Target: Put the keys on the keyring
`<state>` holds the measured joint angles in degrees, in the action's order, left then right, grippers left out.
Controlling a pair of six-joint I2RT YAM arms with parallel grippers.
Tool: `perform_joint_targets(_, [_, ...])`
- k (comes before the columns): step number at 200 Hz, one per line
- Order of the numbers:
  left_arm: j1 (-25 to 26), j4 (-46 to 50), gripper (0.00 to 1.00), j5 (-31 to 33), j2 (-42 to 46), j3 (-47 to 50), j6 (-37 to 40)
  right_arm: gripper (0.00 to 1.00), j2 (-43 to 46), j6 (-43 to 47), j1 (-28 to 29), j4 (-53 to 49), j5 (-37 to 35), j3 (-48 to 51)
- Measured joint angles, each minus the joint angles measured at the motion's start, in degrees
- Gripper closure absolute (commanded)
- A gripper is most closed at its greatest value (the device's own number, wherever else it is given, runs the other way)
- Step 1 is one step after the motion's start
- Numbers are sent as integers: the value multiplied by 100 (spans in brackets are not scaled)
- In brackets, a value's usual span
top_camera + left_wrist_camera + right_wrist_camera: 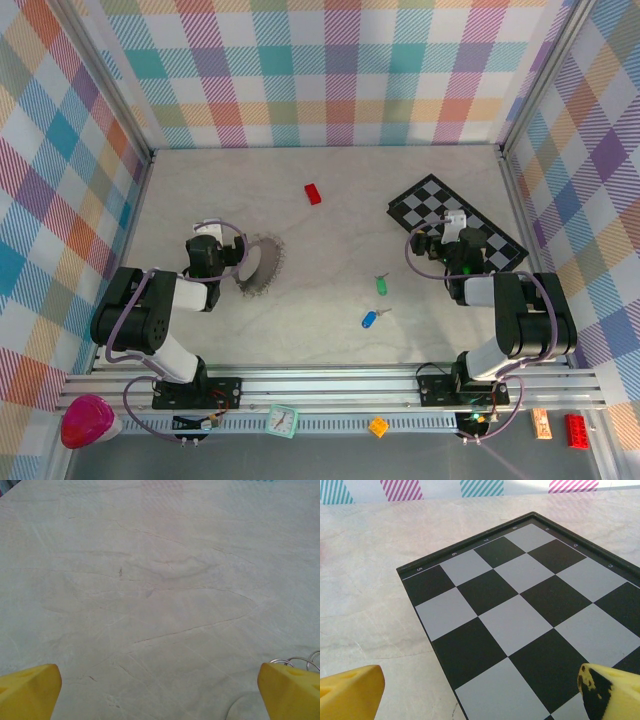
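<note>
The green key (381, 285) and blue key (369, 320) are seen lying mid-table, well right of the keyring (262, 263) beside the wide-open left gripper (238, 262), and judged nearer the equally open right gripper (452, 228) over the chequered board (430, 200).

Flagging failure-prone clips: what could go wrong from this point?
1. The keyring lies beside the open left gripper, not inside it; closing may shove it away.
2. The green key and blue key lie flat and tiny; the open right gripper, over the chequered board, may fumble them.
</note>
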<state>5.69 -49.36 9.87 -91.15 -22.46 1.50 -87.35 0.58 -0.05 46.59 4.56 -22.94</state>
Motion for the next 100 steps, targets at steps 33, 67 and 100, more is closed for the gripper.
perform_joint_targets(33, [0, -2, 0, 0, 4, 0, 0, 1, 0, 0, 0, 0, 0, 0])
perform_joint_targets(67, [2, 511, 0, 2, 549, -2, 20, 1, 295, 2, 0, -640, 2, -96])
perform_joint_targets(100, [22, 1694, 0, 68, 1884, -308, -122, 1, 1255, -361, 0, -2330, 37, -859])
